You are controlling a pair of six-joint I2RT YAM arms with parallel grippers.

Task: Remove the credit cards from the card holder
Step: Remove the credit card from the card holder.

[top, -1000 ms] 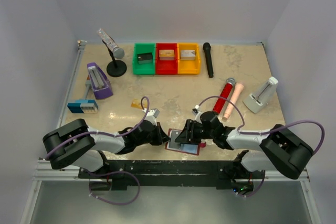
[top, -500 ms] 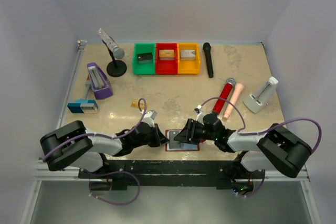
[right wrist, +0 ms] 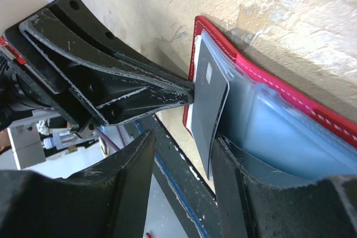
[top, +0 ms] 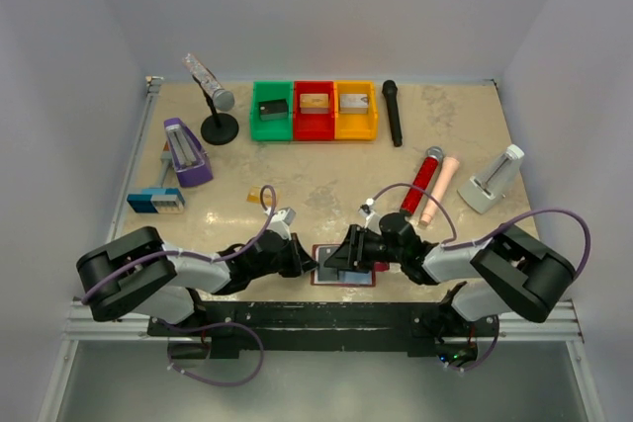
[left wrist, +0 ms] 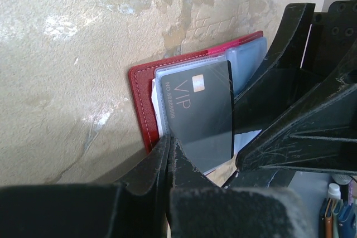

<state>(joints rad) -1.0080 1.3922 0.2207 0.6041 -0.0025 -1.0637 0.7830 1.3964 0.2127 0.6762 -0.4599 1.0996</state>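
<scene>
Top view. 1x card holder [top: 348, 278], open and flat, at the near edge of the table [top: 297, 170], about centre, long axis along that edge. My left gripper [top: 316, 266] is at its left end and my right gripper [top: 342, 264] is over its middle. Both are on it; the left arm is nearer the card end.

Left wrist. 1x black card [left wrist: 201, 112], part out of the holder's blue clear pockets [left wrist: 245, 62], long axis roughly in line w/ my left fingers [left wrist: 148, 171]. Those are pressed together, pressing against the card's near edge as far as I can tell. Legible: "VIP", chip mark beside it; a "NO." line along one edge, digits too small to read.

Right wrist. My right fingers [right wrist: 125, 193] are spread, straddling the card's free edge w/o gripping it. One rests on the pockets. Card tilted up off the holder.

Judgement: the pull should be w/ the right arm, gripping the card's free edge, while the left steadies the holder.
</scene>
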